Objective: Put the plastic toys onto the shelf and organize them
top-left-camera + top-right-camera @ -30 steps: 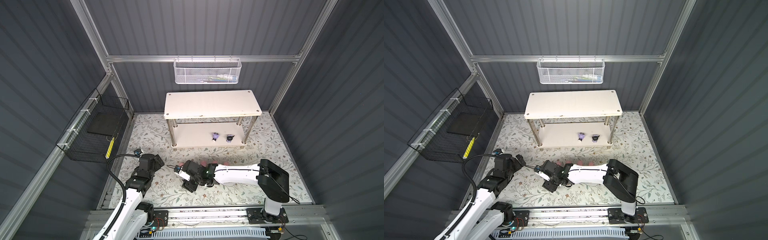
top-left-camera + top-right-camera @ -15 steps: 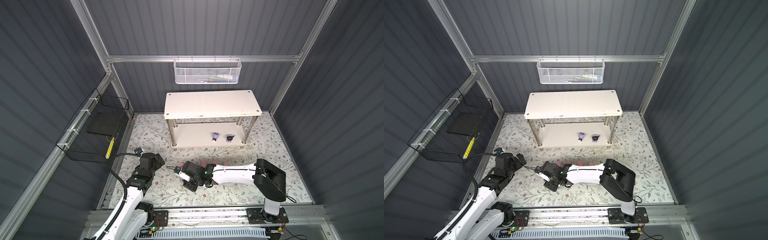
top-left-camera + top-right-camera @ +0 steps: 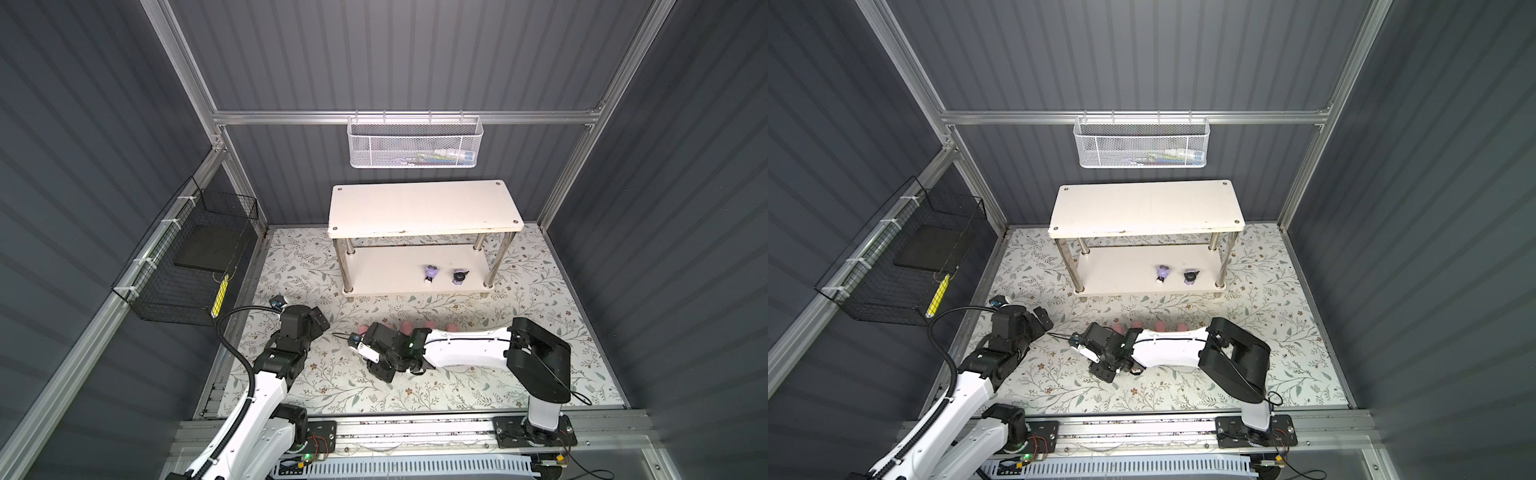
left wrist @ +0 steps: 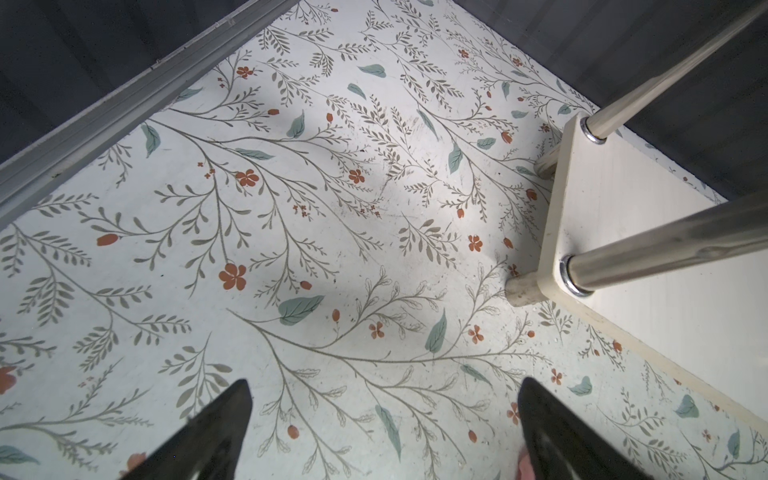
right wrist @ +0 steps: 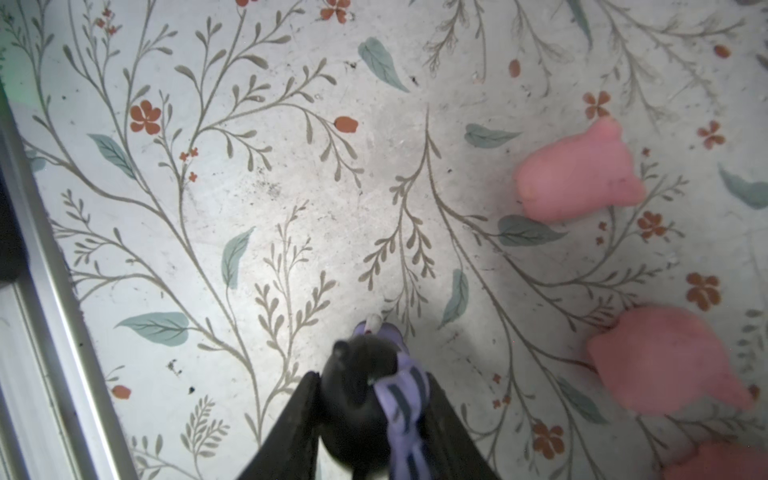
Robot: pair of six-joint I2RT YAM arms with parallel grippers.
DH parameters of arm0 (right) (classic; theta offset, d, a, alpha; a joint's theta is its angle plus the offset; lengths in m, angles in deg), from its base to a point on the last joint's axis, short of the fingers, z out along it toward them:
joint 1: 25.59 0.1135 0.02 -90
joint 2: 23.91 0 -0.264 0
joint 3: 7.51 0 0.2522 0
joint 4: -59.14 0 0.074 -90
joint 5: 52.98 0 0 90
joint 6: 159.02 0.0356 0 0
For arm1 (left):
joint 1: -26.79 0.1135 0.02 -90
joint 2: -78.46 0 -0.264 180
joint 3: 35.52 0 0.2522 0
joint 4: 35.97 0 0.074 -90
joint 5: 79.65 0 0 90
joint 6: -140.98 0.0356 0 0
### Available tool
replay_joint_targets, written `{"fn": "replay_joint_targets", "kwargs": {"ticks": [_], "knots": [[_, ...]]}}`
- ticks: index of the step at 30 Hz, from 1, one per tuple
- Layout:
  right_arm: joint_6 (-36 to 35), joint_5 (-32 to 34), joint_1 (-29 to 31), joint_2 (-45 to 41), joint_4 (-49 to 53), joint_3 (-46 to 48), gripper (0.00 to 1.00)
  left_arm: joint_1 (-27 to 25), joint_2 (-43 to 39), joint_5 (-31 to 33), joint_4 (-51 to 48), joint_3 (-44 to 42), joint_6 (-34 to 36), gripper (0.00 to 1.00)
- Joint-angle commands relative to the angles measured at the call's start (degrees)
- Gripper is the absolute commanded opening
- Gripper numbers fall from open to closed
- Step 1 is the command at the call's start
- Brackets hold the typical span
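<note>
Lavender toy [image 5: 359, 374] (in right gripper [image 5: 372, 384])

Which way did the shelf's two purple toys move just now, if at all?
No. Both purple toys remain beside the shelf's front right leg as before.

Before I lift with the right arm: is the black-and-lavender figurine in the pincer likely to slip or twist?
Probably light: the black-and-lavender figurine looks small inside the right pincer. Its rounded black head offers little flat surface, so it might twist. Its shape looks moulded, so likely stiff.
</note>
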Motion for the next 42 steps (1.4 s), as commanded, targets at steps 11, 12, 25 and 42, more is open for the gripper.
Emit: {"fn": "replay_joint_targets", "kwargs": {"ticks": [11,12,25,42], "knots": [[-5.4,-3.1,-2.9,-8.1,4.5,1.0,0.32,0.0,0.3,0.7,1.2,-0.8,0.5,1.0],[-6.3,-3.6,-3.5,-9.5,5.3,0.9,0.32,-0.1,0.2,0.8,1.2,-0.9,0.5,1.0],[-16.4,-8.3,-14.0,-11.2,13.2,-8.2,0.32,-0.1,-0.1,0.8,1.9,-2.3,0.1,1.0],[-22.8,-7.9,-22.1,0.6,11.1,-20.8,0.32,-0.1,0.1,1.0,2.8,-3.0,0.2,1.0]]}}
